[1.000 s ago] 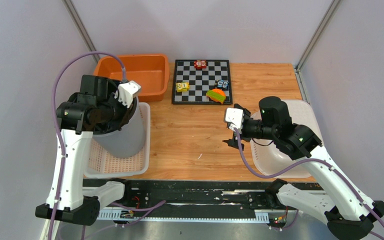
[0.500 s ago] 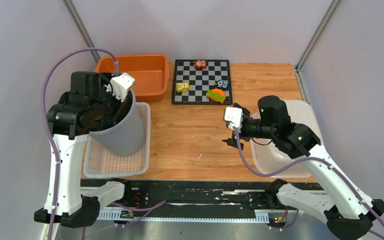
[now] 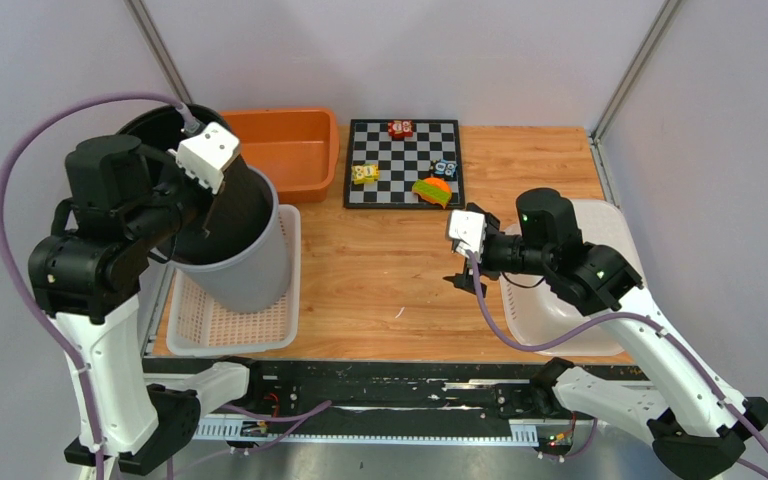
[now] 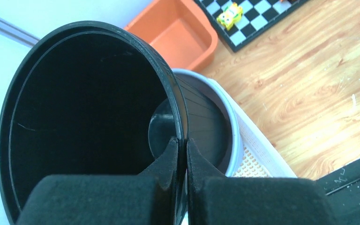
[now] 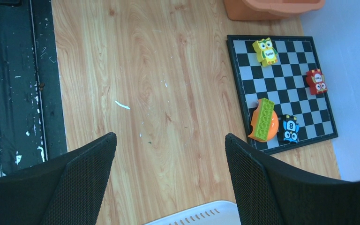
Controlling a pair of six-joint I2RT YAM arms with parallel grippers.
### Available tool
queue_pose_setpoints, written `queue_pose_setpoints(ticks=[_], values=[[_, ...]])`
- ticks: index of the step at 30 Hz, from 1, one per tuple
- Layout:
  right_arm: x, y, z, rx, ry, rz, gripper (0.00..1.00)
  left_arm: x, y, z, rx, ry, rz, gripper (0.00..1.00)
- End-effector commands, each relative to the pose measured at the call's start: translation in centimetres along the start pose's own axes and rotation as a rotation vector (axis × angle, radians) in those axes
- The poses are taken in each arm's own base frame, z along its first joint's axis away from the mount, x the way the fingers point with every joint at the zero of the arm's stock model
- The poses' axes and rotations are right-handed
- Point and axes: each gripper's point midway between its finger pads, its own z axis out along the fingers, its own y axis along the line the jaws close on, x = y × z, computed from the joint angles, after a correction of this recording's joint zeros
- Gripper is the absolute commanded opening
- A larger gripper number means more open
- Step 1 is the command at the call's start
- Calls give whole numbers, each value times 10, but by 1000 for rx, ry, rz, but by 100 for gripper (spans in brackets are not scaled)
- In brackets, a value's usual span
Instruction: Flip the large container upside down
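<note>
A large black round container (image 3: 228, 208) (image 4: 89, 117) leans to the upper left, its open mouth facing up. My left gripper (image 4: 182, 141) is shut on its rim, one finger inside and one outside. Its lower part sits inside a grey round container (image 3: 252, 272) (image 4: 232, 137), which stands in a white perforated basket (image 3: 232, 336) (image 4: 262, 161) at the left of the table. My right gripper (image 3: 461, 271) (image 5: 169, 137) hangs open over bare wood at centre right, with nothing between its fingers.
An orange tub (image 3: 295, 150) (image 4: 180, 35) sits at the back left. Beside it lies a chessboard (image 3: 405, 187) (image 5: 281, 93) with several toy bricks on it. A white tub (image 3: 522, 332) stands at the right, under the right arm. Walls close in on both sides.
My left arm has risen and swung left, drawing the black container up out of the grey one and tilting it. The right arm has not moved.
</note>
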Motion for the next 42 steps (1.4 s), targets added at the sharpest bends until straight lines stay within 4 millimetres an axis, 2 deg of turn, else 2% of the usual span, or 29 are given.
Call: queue_pose_setpoints(ticks=[1,13,25,30,37,42], values=[[-15,-11,-13,52,-31,-8,88,-46,5,-23,-17,-198,93,0],[-20,-17,-16,71,-30,-25,88,-109,2,-82,-48,-516,169,0],[-55,-38,-28,109,-79,-91,88,-154,-11,-126,-31,-780,212,0],[-63,-40,-33,118,-96,-95,88,-166,-25,-131,61,-847,206,0],[-75,-42,-43,137,-125,-102,88,-175,-47,-119,247,-891,161,0],[-82,-41,-45,127,-144,-102,88,-183,-54,-110,335,-917,121,0]])
